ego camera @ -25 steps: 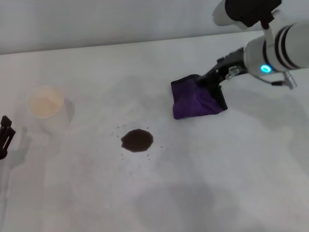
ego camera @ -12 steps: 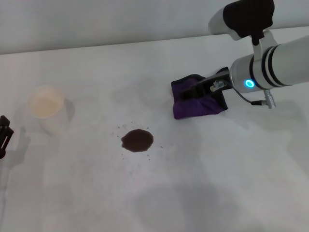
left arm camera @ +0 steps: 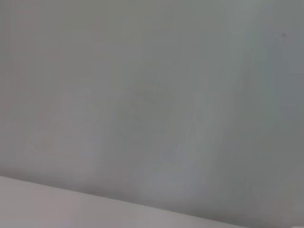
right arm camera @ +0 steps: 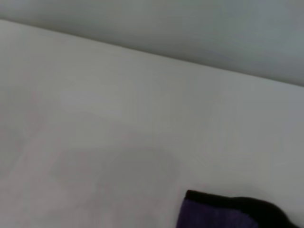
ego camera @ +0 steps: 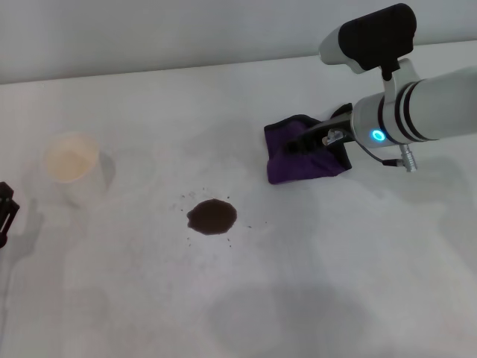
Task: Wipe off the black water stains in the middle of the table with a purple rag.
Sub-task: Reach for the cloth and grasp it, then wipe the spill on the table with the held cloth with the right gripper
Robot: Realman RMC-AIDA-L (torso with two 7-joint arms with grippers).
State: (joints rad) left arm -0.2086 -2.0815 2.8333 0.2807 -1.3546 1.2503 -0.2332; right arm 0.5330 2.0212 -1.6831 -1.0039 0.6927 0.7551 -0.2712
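The purple rag [ego camera: 297, 162] lies crumpled on the white table [ego camera: 343, 261], right of the middle. Its black-edged corner also shows in the right wrist view [right arm camera: 223, 214]. The black water stains [ego camera: 212, 216] form a dark roundish blotch with small specks, to the front left of the rag and apart from it. My right gripper [ego camera: 304, 142] reaches in from the right and lies over the rag's top, touching it. My left gripper [ego camera: 4, 212] sits parked at the table's far left edge, only partly in view.
A white paper cup [ego camera: 72, 168] stands on the left side of the table, well left of the stain. A grey wall runs behind the table's far edge. The left wrist view shows only the grey wall and a strip of white table.
My right arm has swung lower and its gripper has pushed further left over the rag. The rag and the stain have stayed in place. The left gripper has slipped slightly further out of view.
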